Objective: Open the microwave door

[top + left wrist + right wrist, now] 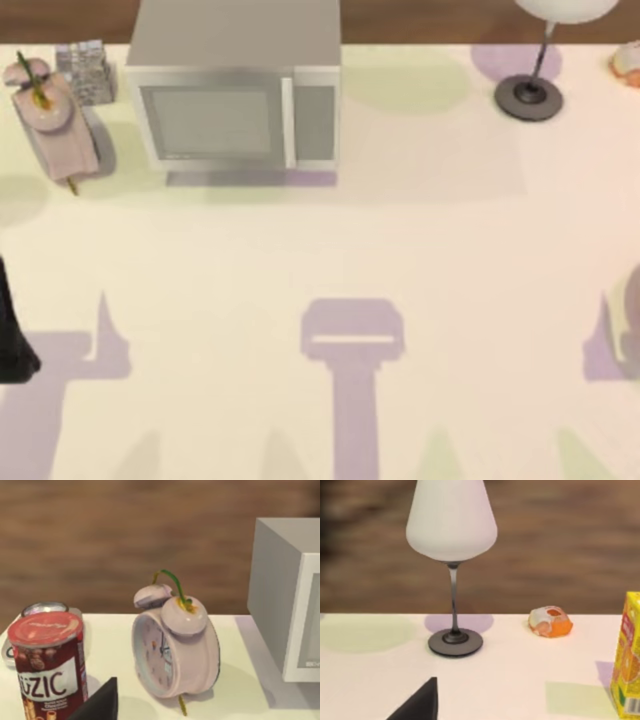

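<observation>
The boxy microwave [235, 85] is set at the table's [400, 260] far edge, its windowed microwave door [212, 122] shut. A pink alarm clock [55, 125] stands just left; a lamp [530, 60] further right. Neither gripper's opening can be told.

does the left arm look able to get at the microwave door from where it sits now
Probably yes. The left gripper is parked at the table's left edge, and bare table lies between it and the closed microwave door. The alarm clock stands to the door's left, off the direct path.
</observation>
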Motion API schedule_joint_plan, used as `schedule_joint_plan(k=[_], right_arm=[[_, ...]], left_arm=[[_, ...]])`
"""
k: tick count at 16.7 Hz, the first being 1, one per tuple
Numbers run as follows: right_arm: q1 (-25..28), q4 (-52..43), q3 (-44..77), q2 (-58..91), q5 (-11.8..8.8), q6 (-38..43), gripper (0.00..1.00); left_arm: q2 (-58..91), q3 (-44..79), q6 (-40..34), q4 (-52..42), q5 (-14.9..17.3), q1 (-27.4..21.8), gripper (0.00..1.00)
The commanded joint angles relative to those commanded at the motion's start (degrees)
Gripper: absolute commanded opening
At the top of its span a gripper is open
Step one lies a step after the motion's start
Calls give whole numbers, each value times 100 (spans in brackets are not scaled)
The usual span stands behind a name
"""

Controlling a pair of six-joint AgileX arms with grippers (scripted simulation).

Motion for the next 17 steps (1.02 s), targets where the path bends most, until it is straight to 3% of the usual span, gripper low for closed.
schedule_joint_plan(k=[4, 8, 17], right_arm=[[0, 0, 0, 0, 0, 0, 100], [0, 0, 0, 0, 0, 0, 100], [0, 0, 0, 0, 0, 0, 100]], left_arm=[[178, 168, -56, -89, -50, -84, 100], [1266, 1123, -393, -526, -331, -525, 100], [6294, 5080, -1832, -1790, -1333, -2157, 100]])
